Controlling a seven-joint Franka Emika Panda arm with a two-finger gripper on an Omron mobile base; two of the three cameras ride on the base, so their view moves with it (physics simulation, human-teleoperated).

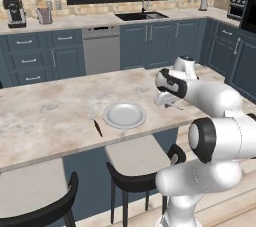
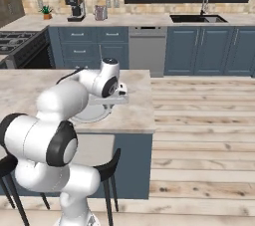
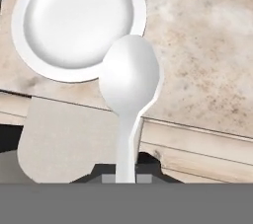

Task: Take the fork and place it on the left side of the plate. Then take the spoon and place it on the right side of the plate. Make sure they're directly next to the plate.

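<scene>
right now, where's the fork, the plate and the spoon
fork [image 1: 94, 119], left base view, middle of its length, just left of the plate
plate [image 1: 124, 115], left base view, bare centre of the dish
spoon [image 3: 129, 77], hand view, on its bowl, handle held in the hand

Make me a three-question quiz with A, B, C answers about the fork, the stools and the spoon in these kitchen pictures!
1. Where does the fork lie?
A. on the counter left of the plate
B. on the plate
C. in the sink

2. How many stools stand under the counter in the left base view?
A. one
B. two
C. four

3. What is the state of the spoon?
A. lying on the plate
B. held by its handle between the fingers
C. on the floor

Answers:
1 A, the fork lies beside the plate's left rim.
2 B, two seats show.
3 B, its handle runs down between the fingers in the hand view.
</scene>
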